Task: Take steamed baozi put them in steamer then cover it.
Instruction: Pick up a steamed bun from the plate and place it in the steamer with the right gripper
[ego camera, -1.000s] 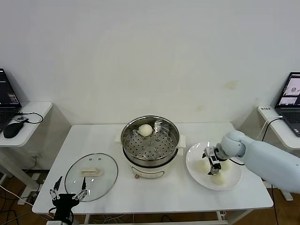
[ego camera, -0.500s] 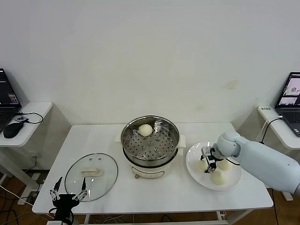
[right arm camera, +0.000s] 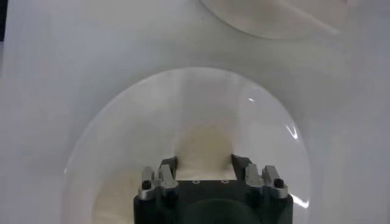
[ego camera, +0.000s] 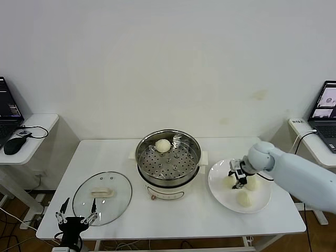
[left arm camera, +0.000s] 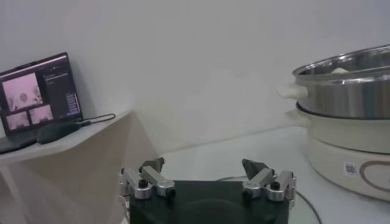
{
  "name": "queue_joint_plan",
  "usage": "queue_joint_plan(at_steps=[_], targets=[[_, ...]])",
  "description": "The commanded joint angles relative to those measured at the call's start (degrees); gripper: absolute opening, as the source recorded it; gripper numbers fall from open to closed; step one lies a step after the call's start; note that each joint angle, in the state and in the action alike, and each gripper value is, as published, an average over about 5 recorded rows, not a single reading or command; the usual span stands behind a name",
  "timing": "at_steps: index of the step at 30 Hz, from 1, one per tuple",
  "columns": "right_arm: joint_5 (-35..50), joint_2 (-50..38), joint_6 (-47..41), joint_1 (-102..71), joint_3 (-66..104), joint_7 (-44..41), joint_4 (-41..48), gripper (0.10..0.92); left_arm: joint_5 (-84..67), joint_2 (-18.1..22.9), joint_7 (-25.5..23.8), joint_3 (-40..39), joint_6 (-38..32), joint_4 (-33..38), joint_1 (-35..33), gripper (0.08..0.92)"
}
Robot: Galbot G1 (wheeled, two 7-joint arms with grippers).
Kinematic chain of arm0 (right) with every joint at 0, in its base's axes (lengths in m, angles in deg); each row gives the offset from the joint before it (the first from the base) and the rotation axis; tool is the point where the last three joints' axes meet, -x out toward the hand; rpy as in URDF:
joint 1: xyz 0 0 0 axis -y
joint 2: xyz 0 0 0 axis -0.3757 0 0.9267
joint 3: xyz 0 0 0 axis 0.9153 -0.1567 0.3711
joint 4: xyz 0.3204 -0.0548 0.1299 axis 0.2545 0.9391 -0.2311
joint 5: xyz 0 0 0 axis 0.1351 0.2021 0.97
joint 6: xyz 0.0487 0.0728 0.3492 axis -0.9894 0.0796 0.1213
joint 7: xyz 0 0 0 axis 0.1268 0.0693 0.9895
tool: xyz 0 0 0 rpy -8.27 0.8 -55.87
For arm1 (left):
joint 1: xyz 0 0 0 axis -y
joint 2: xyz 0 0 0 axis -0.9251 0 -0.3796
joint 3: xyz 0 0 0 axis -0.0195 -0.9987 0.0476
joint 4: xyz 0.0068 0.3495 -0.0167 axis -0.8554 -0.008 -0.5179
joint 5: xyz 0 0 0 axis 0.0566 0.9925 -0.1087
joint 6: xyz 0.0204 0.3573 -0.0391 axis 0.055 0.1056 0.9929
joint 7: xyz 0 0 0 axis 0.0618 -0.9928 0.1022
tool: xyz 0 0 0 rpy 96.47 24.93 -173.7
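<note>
Right end effector (ego camera: 237,177) reaches in from the right, fingers closed around something; left end effector (ego camera: 76,218) parked low, fingers spread

A plain white wall (ego camera: 168,68) backs the white table (ego camera: 110,152), side desks (ego camera: 31,131) holding laptops (ego camera: 8,110).

Head camera looks down over the whole worktop (ego camera: 173,215); left wrist camera looks level past its gripper (left arm camera: 206,176) at the steamer (left arm camera: 347,91), shared with the head view; right wrist camera hangs close above the plate (right arm camera: 116,131)
</note>
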Motion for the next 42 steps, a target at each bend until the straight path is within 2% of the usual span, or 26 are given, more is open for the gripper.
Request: queue_joint_plan(at_steps=[1,5,9,19,29,42], targets=[[8.8,-5.72,-0.76,13.5,-3.28,-1.5,-6.14,0.577,-0.01,-0.18,-0.06,-0.33,0.07,0.28,0.21,0.823],[13.92,-6.07,-1.84,22.51,-8.16,-1.48,-8.53,0.577,-0.06,-0.36,-0.12,-0.61,0.1,0.56,0.54,0.823],[18.21,-2.85,-3.41,30.8,-13.14,-0.68,-9.72,0.582,-0.13,-0.5,-0.25,-1.07,0.19,0.71,1.02,0.823],[29.18,14.63,-10.58,36.11,-18.94,5.85,-6.62,0.586,-0.25,-1.09,-0.3,-1.01,0.38,0.98,1.44,0.823],[30.81,31.25,-13.42,29.75,-18.19,9.49,4.2,0.594,-0.22,-0.96,-0.32,-0.94,0.29,0.77,2.19,0.823],[27.25,38.73,-14.35,23.22,-19.1,10.67,11.42,0.594,-0.44,-0.93,-0.33,-0.88,0.31,0.47,2.73,0.823]])
